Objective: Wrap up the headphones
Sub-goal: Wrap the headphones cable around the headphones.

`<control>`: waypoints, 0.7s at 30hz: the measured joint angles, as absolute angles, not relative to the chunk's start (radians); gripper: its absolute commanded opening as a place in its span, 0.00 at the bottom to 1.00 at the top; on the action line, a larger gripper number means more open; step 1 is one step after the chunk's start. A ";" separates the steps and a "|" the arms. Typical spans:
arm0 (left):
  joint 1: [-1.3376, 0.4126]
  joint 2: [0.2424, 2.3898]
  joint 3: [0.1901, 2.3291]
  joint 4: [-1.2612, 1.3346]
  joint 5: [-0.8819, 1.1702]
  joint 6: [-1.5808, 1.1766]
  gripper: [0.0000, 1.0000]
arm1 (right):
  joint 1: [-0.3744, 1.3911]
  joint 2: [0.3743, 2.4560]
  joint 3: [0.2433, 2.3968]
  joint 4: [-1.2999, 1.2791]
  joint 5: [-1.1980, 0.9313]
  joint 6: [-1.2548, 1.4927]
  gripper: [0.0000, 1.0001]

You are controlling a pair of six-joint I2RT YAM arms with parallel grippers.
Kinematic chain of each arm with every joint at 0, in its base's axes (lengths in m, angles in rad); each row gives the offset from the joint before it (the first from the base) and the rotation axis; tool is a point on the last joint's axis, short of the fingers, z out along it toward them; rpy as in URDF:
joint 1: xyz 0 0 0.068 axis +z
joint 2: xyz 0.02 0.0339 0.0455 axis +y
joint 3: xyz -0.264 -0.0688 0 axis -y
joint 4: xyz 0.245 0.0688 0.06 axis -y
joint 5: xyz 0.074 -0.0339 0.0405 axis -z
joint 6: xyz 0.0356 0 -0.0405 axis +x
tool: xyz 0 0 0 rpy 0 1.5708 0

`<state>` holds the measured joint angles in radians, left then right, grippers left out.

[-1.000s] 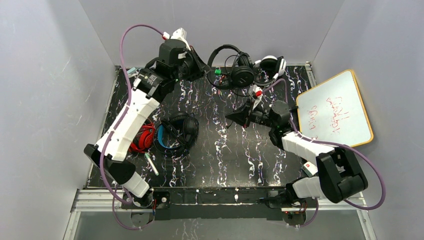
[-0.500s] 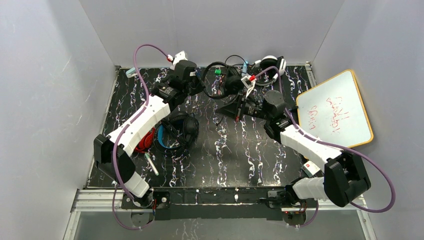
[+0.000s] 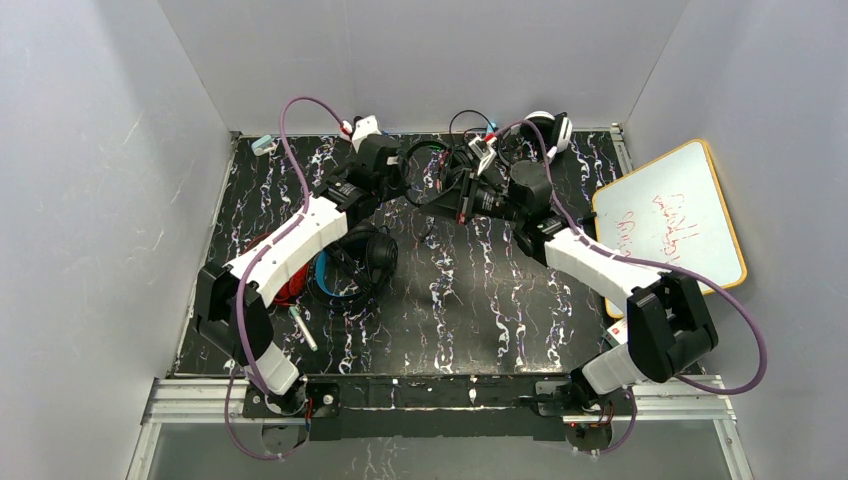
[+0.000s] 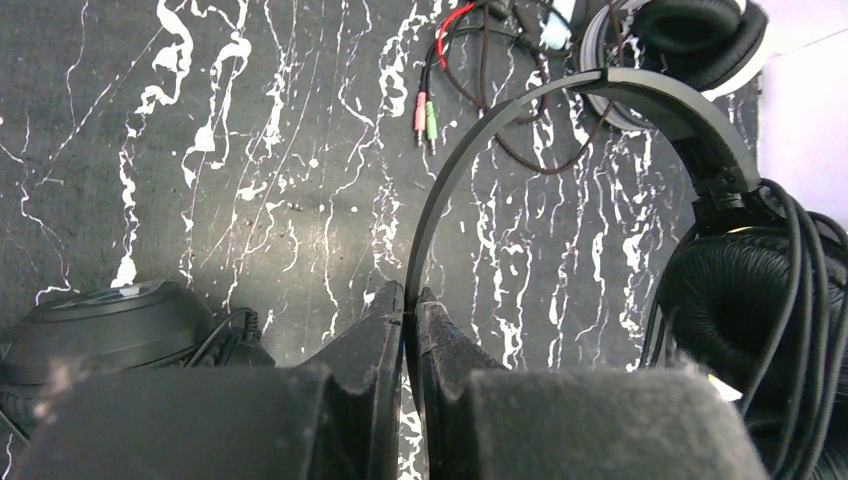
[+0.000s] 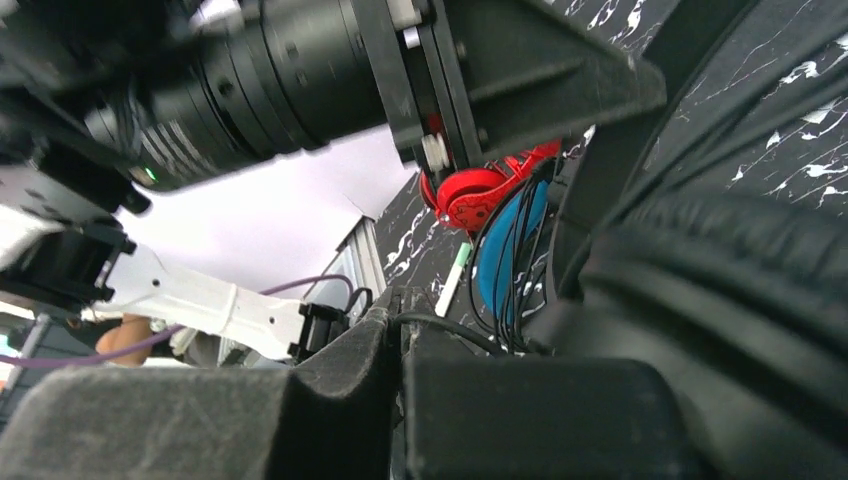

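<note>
**No readable text in any view**

The largest writing is on the whiteboard (image 3: 668,218) at the right side of the table (image 3: 440,300). It carries 2 short lines of red handwriting, seen from above at an angle and too small and loose to read. A small white tag with a red mark (image 3: 617,333) lies near the base of the right arm, and its print cannot be made out. On the headphones (image 4: 640,95), seen close in the left wrist view, no lettering is legible.

Plastics, leatherette, marbled top
The black headphones (image 4: 640,85) had a smooth plastic headband and a wrinkled leatherette ear pad (image 4: 720,300); the red headphones (image 5: 470,195) shone glossy; the table (image 4: 250,150) looked matt.
</note>
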<state>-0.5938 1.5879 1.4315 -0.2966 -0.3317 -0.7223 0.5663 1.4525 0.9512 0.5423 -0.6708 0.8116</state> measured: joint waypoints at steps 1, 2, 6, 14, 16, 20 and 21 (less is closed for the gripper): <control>-0.596 1.589 1.424 -0.293 -0.334 -0.718 0.00 | 0.566 1.459 0.966 0.533 -0.667 0.823 0.18; -0.598 1.590 1.412 -0.286 -0.337 -0.715 0.00 | 0.566 1.464 0.979 0.525 -0.660 0.837 0.23; -0.607 1.590 1.366 -0.266 -0.340 -0.707 0.00 | 0.566 1.469 0.992 0.514 -0.613 0.880 0.52; -0.619 1.589 1.316 -0.244 -0.321 -0.697 0.00 | 0.569 1.517 1.076 0.391 -0.472 0.914 0.57; -0.619 1.589 1.303 -0.238 -0.304 -0.702 0.00 | 0.570 1.532 1.092 0.373 -0.450 0.915 0.56; -0.619 1.589 1.294 -0.243 -0.272 -0.719 0.00 | 0.570 1.550 1.096 0.332 -0.424 0.914 0.57; -0.619 1.589 1.294 -0.245 -0.267 -0.723 0.00 | 0.570 1.553 1.096 0.323 -0.419 0.913 0.57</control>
